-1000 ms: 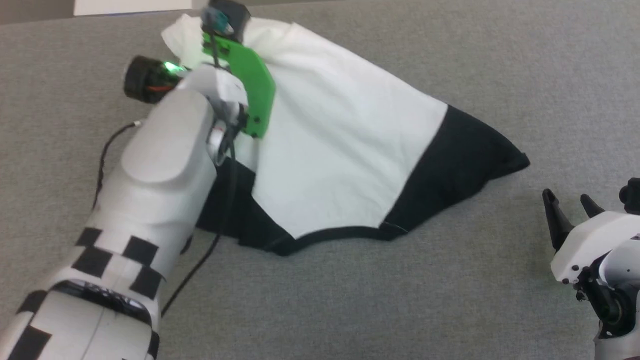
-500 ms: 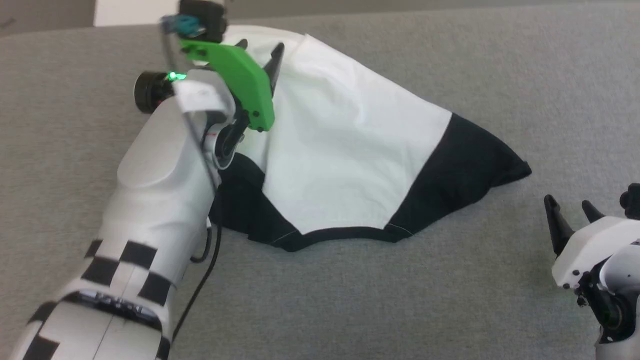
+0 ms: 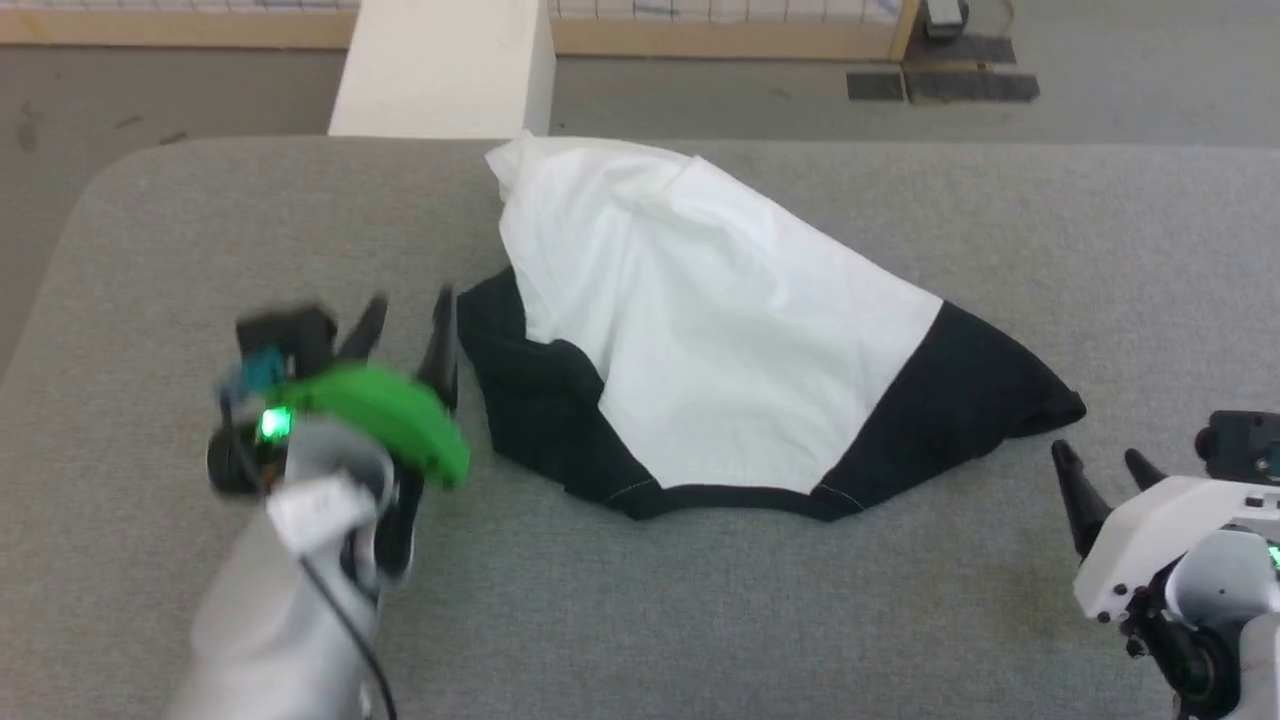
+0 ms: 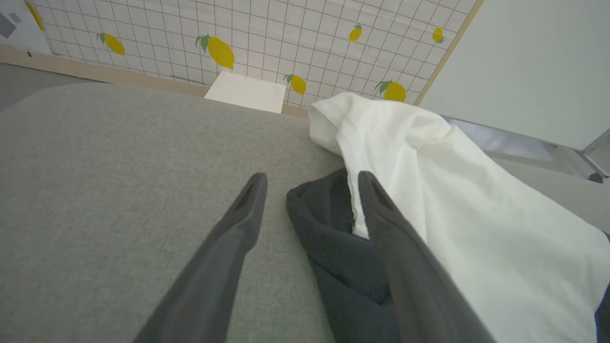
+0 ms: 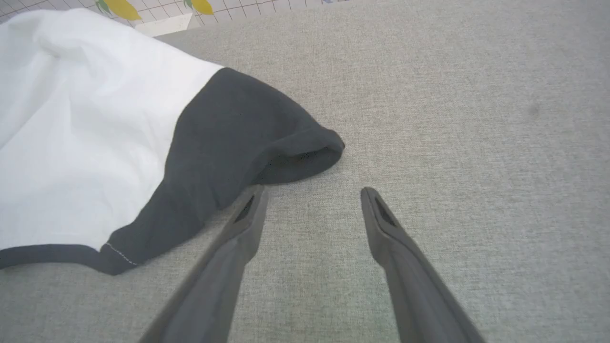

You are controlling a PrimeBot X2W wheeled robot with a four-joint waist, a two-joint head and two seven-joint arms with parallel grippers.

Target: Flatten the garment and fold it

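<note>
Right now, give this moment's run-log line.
garment: bunched, unfolded | left hand: open, empty, beside one black sleeve | right hand: open, empty, near other sleeve

White garment (image 3: pixel 720 330) with black sleeves (image 3: pixel 970 400) on grey surface (image 3: pixel 700 620); white grid wall (image 4: pixel 305 28) with yellow lemons (image 4: pixel 220 51)

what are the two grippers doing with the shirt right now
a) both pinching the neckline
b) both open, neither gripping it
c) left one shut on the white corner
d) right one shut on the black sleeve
B: the left gripper and the right gripper both have their jaws spread wide beside the garment, and neither pinches any cloth.
</note>
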